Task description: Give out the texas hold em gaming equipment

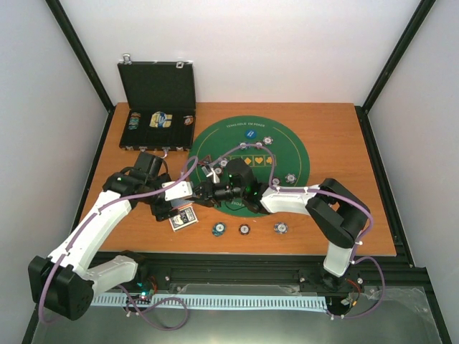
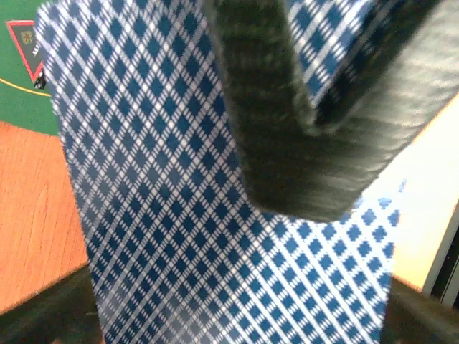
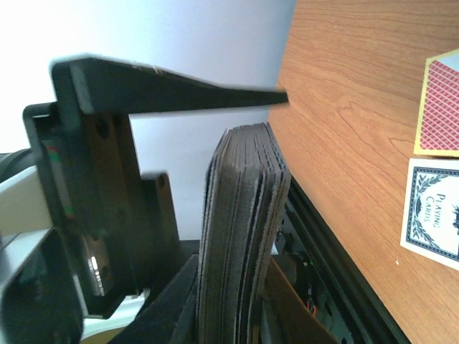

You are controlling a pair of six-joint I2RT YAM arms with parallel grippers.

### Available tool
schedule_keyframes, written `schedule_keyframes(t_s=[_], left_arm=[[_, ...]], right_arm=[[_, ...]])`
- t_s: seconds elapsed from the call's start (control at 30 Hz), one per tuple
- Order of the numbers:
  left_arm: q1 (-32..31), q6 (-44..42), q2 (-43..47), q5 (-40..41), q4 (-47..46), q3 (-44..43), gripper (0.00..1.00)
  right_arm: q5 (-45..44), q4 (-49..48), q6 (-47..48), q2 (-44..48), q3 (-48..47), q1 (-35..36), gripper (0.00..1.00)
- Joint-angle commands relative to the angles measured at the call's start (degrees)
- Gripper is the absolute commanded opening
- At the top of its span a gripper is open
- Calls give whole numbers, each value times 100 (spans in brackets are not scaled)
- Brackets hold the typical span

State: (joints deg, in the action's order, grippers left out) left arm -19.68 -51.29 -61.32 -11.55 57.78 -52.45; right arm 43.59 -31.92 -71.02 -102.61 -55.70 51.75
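Observation:
The blue diamond-backed deck of playing cards (image 2: 179, 215) hangs above the table's front left, between my two grippers. My right gripper (image 3: 240, 287) is shut on the deck (image 3: 244, 215), which stands edge-on between its jaws; one of its dark fingers (image 2: 287, 107) lies flat on the top card. My left gripper (image 2: 240, 322) straddles the deck's width, and a thin gap shows between its flat finger (image 3: 179, 93) and the cards' edge. The grippers meet at the mat's near-left rim, left gripper (image 1: 188, 192) against right gripper (image 1: 213, 190). Three poker chips (image 1: 244, 229) lie near the front edge. A red-edged triangular token (image 2: 29, 46) rests on the green mat (image 1: 287, 154).
The black case (image 1: 158, 107) stands open at the back left. More chips (image 1: 290, 178) and a blue disc (image 1: 249, 134) lie on the mat. A printed playing-cards card (image 3: 434, 215) and a red-backed one (image 3: 439, 107) lie on the wood below the grippers.

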Motion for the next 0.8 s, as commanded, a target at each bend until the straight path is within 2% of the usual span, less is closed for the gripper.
schedule_keyframes(t_s=[0.0, 0.17, 0.37, 0.53, 0.77], left_arm=[[-61, -149, 186, -264, -79, -124, 100], [-64, -112, 199, -530, -57, -116, 100], [-61, -80, 78, -484, -388, -2, 100], [-62, -82, -46, -581, -384, -89, 89], [-62, -102, 108, -1021, -273, -27, 83]], right_arm=[[-69, -191, -122, -16, 56, 64, 8], [-66, -253, -176, 14, 120, 70, 7], [4, -396, -214, 41, 136, 115, 8], [16, -403, -210, 161, 314, 134, 8], [-16, -639, -289, 275, 567, 134, 8]])
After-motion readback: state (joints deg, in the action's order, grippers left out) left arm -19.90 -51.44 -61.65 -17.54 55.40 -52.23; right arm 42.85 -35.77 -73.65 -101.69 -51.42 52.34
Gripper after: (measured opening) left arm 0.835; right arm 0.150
